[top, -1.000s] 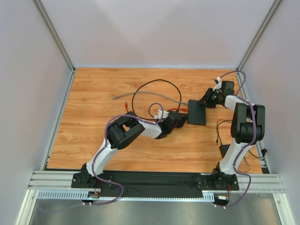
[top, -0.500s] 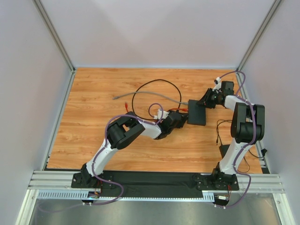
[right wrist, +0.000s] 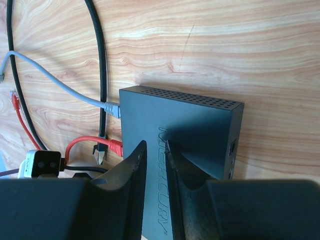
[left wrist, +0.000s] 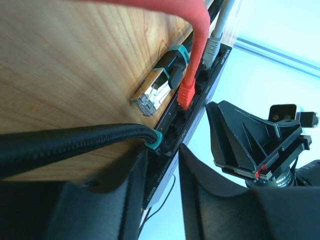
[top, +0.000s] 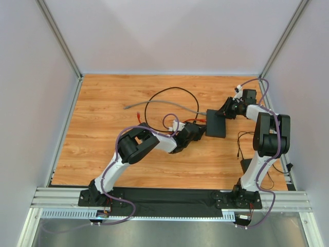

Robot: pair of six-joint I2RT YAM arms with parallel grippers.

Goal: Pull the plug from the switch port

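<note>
On the wooden table [top: 103, 128], a black braided cable [left wrist: 75, 142] runs in from the left and ends in a teal-collared black plug [left wrist: 152, 140]. That plug is seated in a port of the flat matte-black switch [right wrist: 185, 125], which lies right of the table's middle, between the two arms. The left jaws straddle the plug at their tips, narrowly parted; I cannot tell whether they actually pinch it. Just past it, a second teal-collared plug with a bare metal tip [left wrist: 150, 95] lies free of the ports on the wood. A red plug [left wrist: 187, 92] and a grey plug [left wrist: 212, 46] sit in ports further along. The right jaws rest on the switch's top face with a thin slit between them and nothing in it, apparently pinning the box down.

The pull likely goes best with the grip on the plug's body, not the cable, and any latch squeezed. The plug should come straight out along the port's line, level with the table, while the right arm presses firmly so the switch cannot slide
</note>
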